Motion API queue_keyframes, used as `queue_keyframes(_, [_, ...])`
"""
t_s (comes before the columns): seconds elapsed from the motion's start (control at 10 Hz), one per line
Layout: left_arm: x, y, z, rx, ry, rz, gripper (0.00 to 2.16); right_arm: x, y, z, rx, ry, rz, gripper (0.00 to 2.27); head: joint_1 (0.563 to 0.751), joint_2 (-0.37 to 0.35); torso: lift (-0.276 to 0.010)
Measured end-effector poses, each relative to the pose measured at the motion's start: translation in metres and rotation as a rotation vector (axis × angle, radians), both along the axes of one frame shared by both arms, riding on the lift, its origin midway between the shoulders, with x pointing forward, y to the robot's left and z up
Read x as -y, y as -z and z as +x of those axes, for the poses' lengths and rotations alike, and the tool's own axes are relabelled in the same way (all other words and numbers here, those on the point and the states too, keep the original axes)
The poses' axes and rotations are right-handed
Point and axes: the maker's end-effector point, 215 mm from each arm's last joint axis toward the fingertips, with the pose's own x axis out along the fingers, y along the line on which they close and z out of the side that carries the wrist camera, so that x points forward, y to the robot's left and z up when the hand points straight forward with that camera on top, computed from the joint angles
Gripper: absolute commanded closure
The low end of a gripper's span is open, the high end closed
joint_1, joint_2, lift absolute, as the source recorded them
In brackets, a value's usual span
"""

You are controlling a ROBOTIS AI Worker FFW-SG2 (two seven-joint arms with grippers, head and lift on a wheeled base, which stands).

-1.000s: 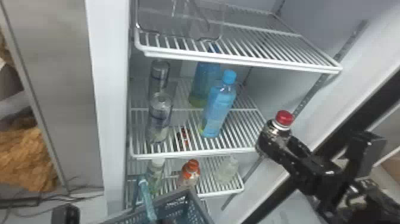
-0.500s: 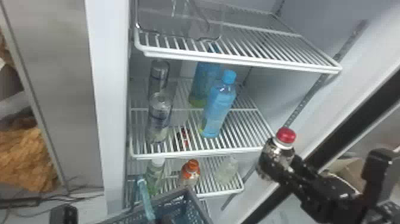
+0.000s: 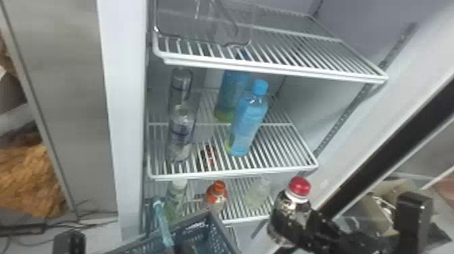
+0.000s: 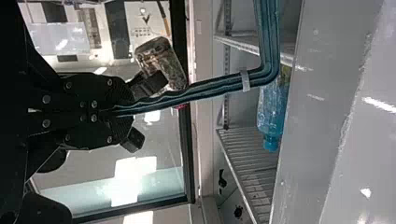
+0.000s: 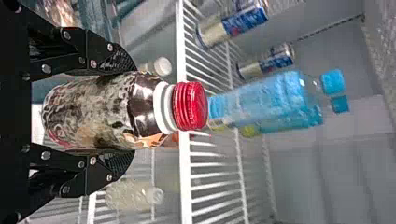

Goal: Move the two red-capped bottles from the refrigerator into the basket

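Observation:
In the head view, my right gripper (image 3: 316, 224) holds a dark bottle (image 3: 290, 219) with a red cap (image 3: 300, 185) upright, right of the basket (image 3: 211, 223). The right wrist view has my right gripper (image 5: 123, 109) closed around this bottle's body (image 5: 98, 112). At the head view's bottom edge, my left gripper (image 3: 185, 249) is by the basket's teal handle (image 3: 162, 223); the left wrist view's gripper (image 4: 123, 112) is shut on that handle (image 4: 210, 89). Something brown and shiny (image 5: 60, 11) lies at the right wrist view's upper left; I cannot tell what.
Blue bottles (image 3: 248, 121) and silver-and-blue cans (image 3: 182, 135) stand on the middle shelf (image 3: 283, 167). An orange-capped bottle (image 3: 216, 194), a white-capped bottle (image 3: 176, 196) and a pale bottle (image 3: 258, 194) are on the lower shelf. The refrigerator's side wall (image 3: 126, 135) rises left of the basket.
The right gripper has come down and to the left with the red-capped bottle, closer to the basket. The basket and its handle have barely moved.

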Motion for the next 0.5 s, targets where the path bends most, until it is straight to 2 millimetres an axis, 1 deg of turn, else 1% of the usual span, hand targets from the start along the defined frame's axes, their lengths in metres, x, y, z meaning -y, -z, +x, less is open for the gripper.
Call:
queue_keyframes(0.2, [0.001, 0.001, -0.001, -0.001, 0.002, 0.004, 1.17, -0.026, 0.005, -0.004, -0.021, -0.044, 0.071, 1.28, 0.695, -0.35, 0.0])
queue_keyframes(0.5, [0.001, 0.002, 0.0, 0.002, 0.005, 0.011, 1.17, -0.077, 0.015, -0.005, -0.051, -0.14, 0.195, 1.28, 0.695, -0.35, 0.0])
